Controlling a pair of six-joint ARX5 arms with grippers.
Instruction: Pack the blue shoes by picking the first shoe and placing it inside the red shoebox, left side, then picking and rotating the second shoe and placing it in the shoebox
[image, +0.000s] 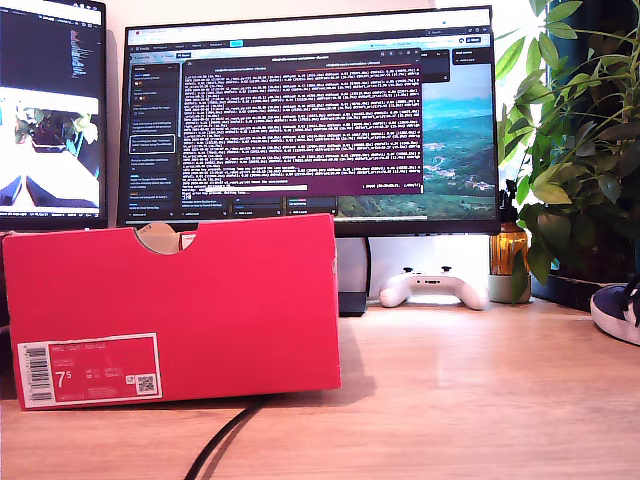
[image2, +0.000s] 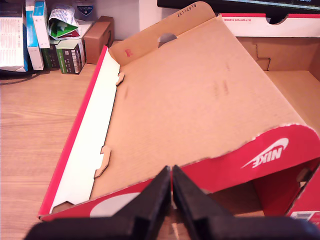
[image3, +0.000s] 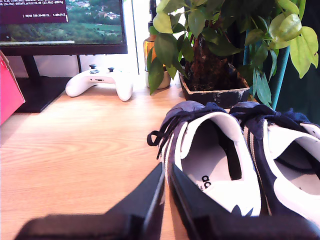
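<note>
Second wrist view shows my second gripper (image3: 167, 187) closed and empty beside the blue shoes (image3: 220, 155); picking the first shoe comes next, so it must open. My first gripper (image2: 171, 192), closed and empty, faces the red shoebox (image2: 200, 100).

My first hand (image2: 171, 192) fingers pressed together, my second hand (image3: 166, 192) likewise (both empty)

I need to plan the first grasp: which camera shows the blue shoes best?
The second wrist view: both blue shoes sit side by side, openings visible. The exterior view catches only one toe at its right edge; the first wrist view shows none.
</note>
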